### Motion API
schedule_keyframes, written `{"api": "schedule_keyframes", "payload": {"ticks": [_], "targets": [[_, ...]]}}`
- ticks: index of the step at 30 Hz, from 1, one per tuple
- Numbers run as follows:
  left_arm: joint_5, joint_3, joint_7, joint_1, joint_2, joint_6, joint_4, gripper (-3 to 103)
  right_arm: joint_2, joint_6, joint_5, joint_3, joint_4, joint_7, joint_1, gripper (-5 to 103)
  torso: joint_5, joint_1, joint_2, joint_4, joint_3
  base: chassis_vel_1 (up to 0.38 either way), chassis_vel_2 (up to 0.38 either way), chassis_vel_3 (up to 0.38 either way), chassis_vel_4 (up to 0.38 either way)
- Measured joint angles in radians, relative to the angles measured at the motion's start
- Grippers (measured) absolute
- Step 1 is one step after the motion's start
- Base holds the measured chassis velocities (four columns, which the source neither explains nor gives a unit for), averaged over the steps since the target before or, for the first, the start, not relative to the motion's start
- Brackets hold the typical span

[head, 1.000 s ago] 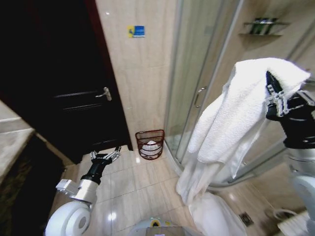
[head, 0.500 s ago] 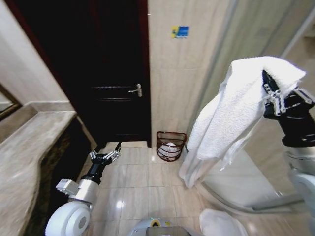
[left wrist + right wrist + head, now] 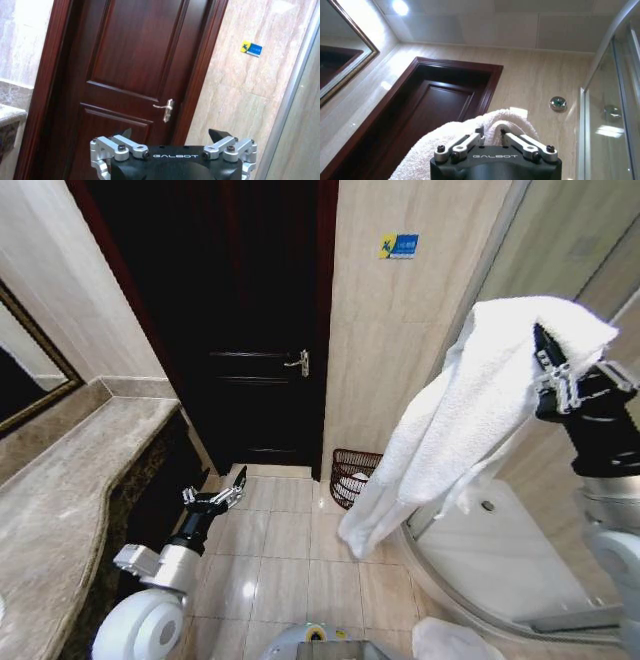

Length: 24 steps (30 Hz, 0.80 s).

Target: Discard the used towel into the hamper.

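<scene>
A large white towel [image 3: 470,420] hangs from my right gripper [image 3: 548,366], held high at the right; its lower end dangles above the floor. In the right wrist view the gripper [image 3: 490,132] is shut on a fold of the towel [image 3: 450,144]. The hamper [image 3: 352,476], a dark reddish-brown open-weave basket with something white inside, stands on the floor against the tiled wall beside the door, partly hidden behind the hanging towel. My left gripper [image 3: 222,495] is held low at the left over the floor tiles, open and holding nothing, and it points at the door in the left wrist view [image 3: 172,135].
A dark wooden door [image 3: 240,350] with a metal handle [image 3: 298,362] stands straight ahead. A marble counter [image 3: 70,480] runs along the left under a framed mirror [image 3: 25,360]. A glass shower enclosure with a curved base [image 3: 490,550] is at the right. Another white cloth [image 3: 450,642] lies on the floor.
The whole head view has shifted, so the camera has turned left: the door shifted right, more of the counter shows and the mirror came in, the hamper slid right behind the towel. Both arms hold their poses.
</scene>
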Motion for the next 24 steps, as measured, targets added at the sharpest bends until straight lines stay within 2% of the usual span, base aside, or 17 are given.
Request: {"api": "schedule_keyframes", "payload": {"ticks": [11, 16, 24], "targets": [[0.000, 0.000, 0.000, 0.000, 0.000, 0.000, 0.000, 100, 0.017, 0.005, -0.001, 0.007, 0.006, -0.008, -0.011, 8, 0.0001, 0.037, 0.079, 0.0000, 0.041, 0.000, 0.000, 0.000, 0.000], [0.000, 0.000, 0.000, 0.000, 0.000, 0.000, 0.000, 100, 0.032, 0.005, -0.005, 0.004, 0.014, -0.008, -0.016, 8, 0.0001, 0.046, 0.096, -0.0004, 0.050, -0.020, -0.017, -0.015, -0.009], [0.000, 0.000, 0.000, 0.000, 0.000, 0.000, 0.000, 100, 0.049, -0.009, -0.013, -0.007, 0.028, 0.002, -0.019, 8, -0.0001, 0.048, 0.099, -0.0001, 0.051, 0.000, 0.000, 0.000, 0.000]]}}
